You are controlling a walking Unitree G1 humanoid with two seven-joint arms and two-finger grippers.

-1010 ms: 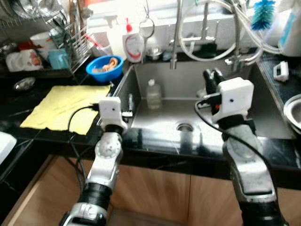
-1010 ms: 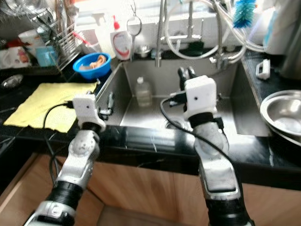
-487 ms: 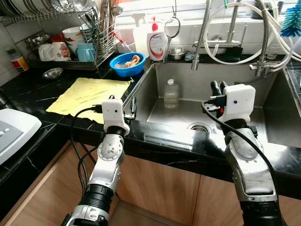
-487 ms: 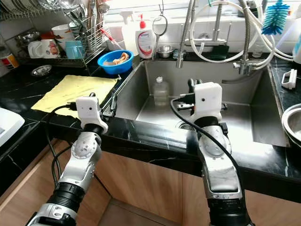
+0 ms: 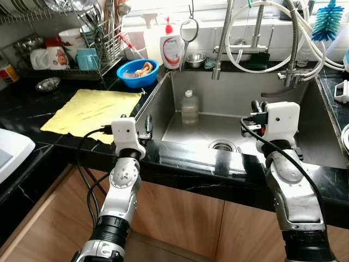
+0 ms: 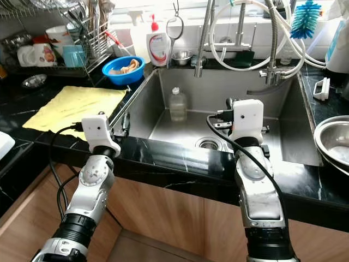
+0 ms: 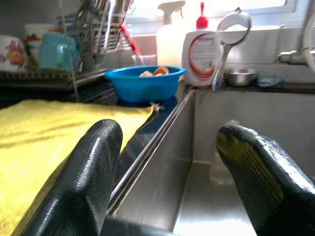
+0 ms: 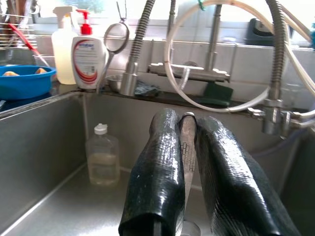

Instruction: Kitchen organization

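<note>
The camera has turned left. The right gripper (image 8: pixel 183 162), closed on a spoon (image 8: pixel 187 147), hovers above the sink (image 5: pixel 305 117); carry it level. Left gripper (image 7: pixel 167 162) gapes empty.

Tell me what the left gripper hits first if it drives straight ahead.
Probably nothing near: the left gripper, jaws open, points along the sink's left wall. Farther on stand the blue bowl and soap bottle; depth is unclear.
</note>
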